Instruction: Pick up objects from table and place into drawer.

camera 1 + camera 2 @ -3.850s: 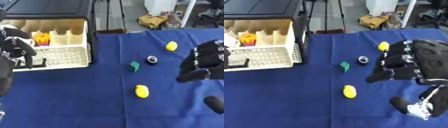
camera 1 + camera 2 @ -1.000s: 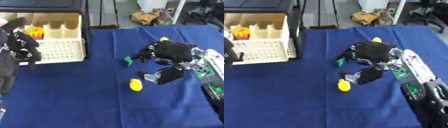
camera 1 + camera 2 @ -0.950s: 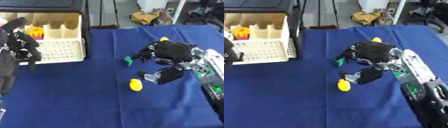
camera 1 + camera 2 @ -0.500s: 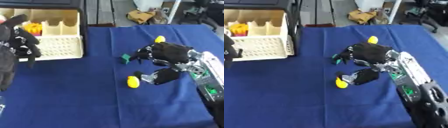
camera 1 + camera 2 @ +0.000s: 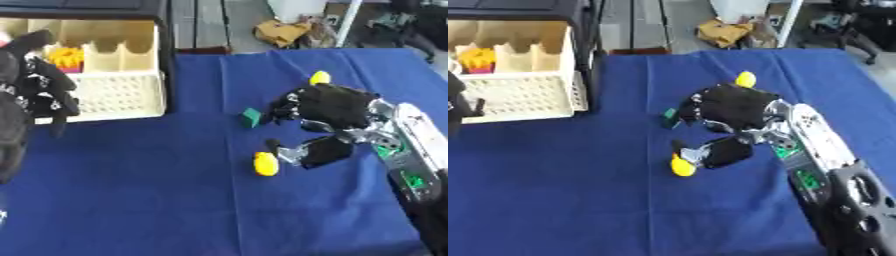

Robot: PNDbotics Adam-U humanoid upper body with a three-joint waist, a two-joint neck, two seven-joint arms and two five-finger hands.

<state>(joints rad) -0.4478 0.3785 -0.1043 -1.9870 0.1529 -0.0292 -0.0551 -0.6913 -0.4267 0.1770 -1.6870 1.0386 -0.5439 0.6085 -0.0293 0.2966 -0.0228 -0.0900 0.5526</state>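
Honestly, I'd call this early going — most of the work is still ahead of me. The cream plastic drawer point(image 5: 105, 95), pulled open from its black cabinet point(image 5: 87, 4) at the far left of the blue cloth-covered table point(image 5: 157, 200), already holds something yellow and orange point(image 5: 66, 56) in a front compartment, but I cannot make out what it is. Out on the cloth three loose things are in plain sight: a small yellow egg-shaped piece point(image 5: 265, 164) near the middle, a little green block point(image 5: 251, 117) just beyond it, and a second yellow rounded piece point(image 5: 320, 77) farther back. My right hand point(image 5: 325, 120) is down over the cloth between them, fingers curled toward the green block and thumb reaching close to the near yellow piece; I can't see anything pinched or lifted, and whether something small sits hidden under the palm I cannot tell. My left hand point(image 5: 39, 92) is up in front of the drawer's left side, fingers loosely spread and holding nothing. So by my reckoning, none of the visible table pieces has been carried over yet — the next pick looks like the green block or the near yellow piece, then the long carry leftward to the drawer
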